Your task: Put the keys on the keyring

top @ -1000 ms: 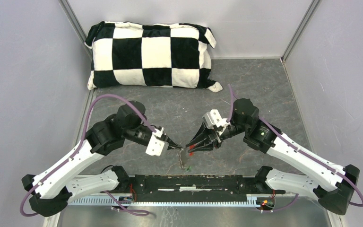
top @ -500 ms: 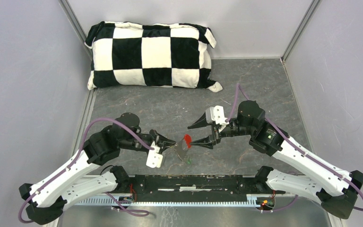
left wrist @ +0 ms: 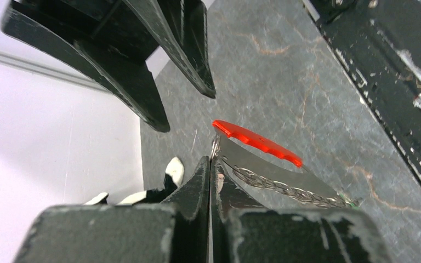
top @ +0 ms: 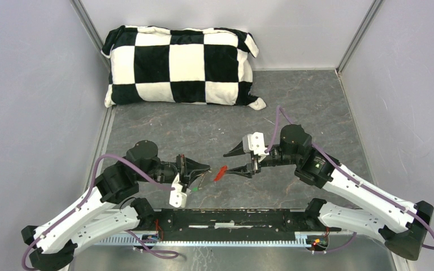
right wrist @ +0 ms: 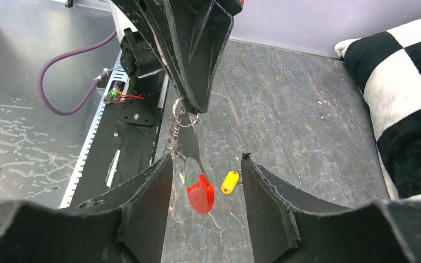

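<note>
Left jaws clenched: the left gripper (left wrist: 210,164) pinches the keyring (left wrist: 277,187) by its small metal ring, clear of the bench (top: 294,107). The red tag (left wrist: 257,143) sticks out past the fingertips. The chain trails back beside the gripper, with the green key (top: 194,189) at its end.

Right jaws released, spread wide: the right gripper (right wrist: 205,178) faces the left one, with the red tag just off its fingertips and touching neither.

The yellow key (right wrist: 229,182) lies on the bench below, apart from the keyring.

Checked pillow (top: 181,65) at the far wall.
</note>
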Robot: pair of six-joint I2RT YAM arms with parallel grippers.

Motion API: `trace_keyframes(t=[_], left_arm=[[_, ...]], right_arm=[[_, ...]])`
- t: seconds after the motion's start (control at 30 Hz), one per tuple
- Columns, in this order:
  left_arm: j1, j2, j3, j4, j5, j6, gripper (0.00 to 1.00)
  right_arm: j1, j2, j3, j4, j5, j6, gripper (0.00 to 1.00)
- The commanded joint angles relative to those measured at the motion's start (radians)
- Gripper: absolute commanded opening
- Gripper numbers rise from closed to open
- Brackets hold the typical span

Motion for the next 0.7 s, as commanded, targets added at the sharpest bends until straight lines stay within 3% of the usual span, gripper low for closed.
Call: trace_keyframes(t=[0.0,0.3,0.67], left_arm=[[-0.003,0.012,0.027,0.113,0.081,-0.118,0.02],[-0.002,0.051,0.043,0.176,0.095,-0.309,0.02],[-0.003,0.083,0.023,0.309,-0.041,-0.616,0.02]], right_arm=[[0.005,-0.044,-0.02,0.083,0.005,-0.005,0.55],[0.004,-0.099,-0.044,0.163,0.004,0.07,0.58],[0.012,-0.038,-0.022,0.162,-0.056,0.104,0.57]])
